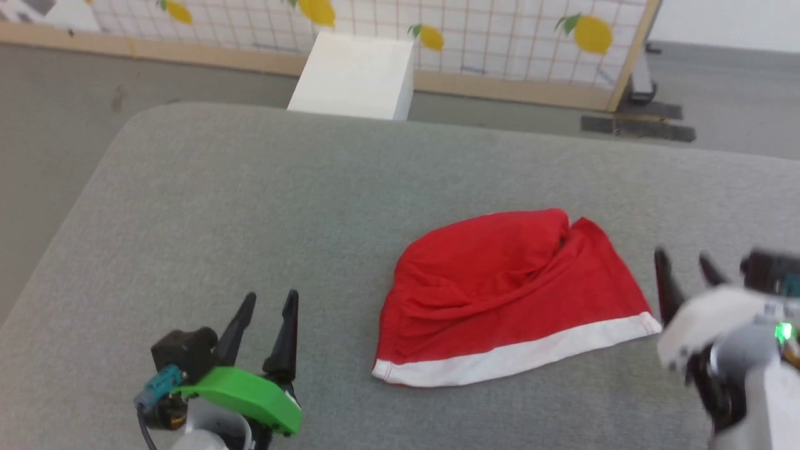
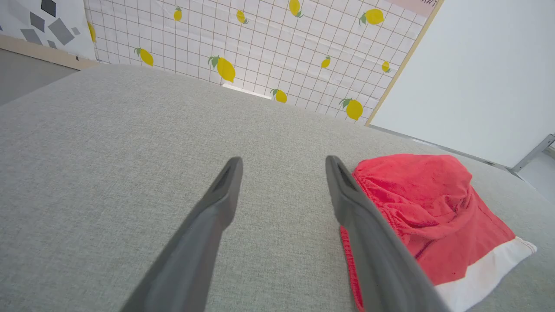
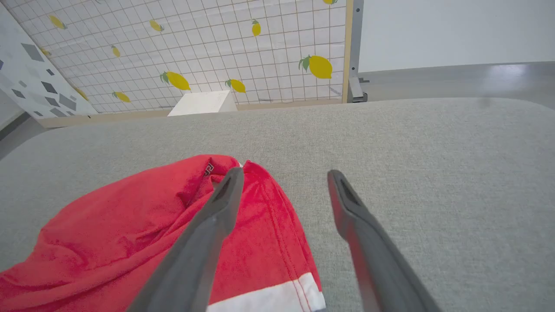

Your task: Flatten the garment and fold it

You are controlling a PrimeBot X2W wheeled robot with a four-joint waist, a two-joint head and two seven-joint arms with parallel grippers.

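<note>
**Both claws wide and empty, red shorts bunched on the right half of the worktop**

The garment (image 1: 506, 294) lies on the grey fabric-covered worktop (image 1: 250, 200), right of its middle and well away from the far edge. It is doubled into a rounded, creased mound. Its white band (image 1: 519, 353) runs along the side nearest the robot, and red folds are heaped towards the far side. In the left wrist view the garment (image 2: 433, 208) shows a gathered elastic edge on its left side. In the right wrist view the garment (image 3: 130, 242) shows a small label (image 3: 209, 169) at its far tip.

The left gripper (image 1: 271, 295) hangs over bare worktop towards the near left, apart from the garment. Its fingers are spread wide with nothing between them, as its own view also shows (image 2: 282, 160).

The right gripper (image 1: 681, 255) is blurred in the head view, just beside the right end of the white band. Its own view (image 3: 285, 171) shows the jaws wide with the garment's right edge and grey fabric seen between them. The left finger crosses the garment's red cloth in that view; whether it touches the cloth cannot be told.

Beyond the far edge stand a white box (image 1: 356, 75) and a lemon-patterned panel (image 1: 500, 37).
</note>
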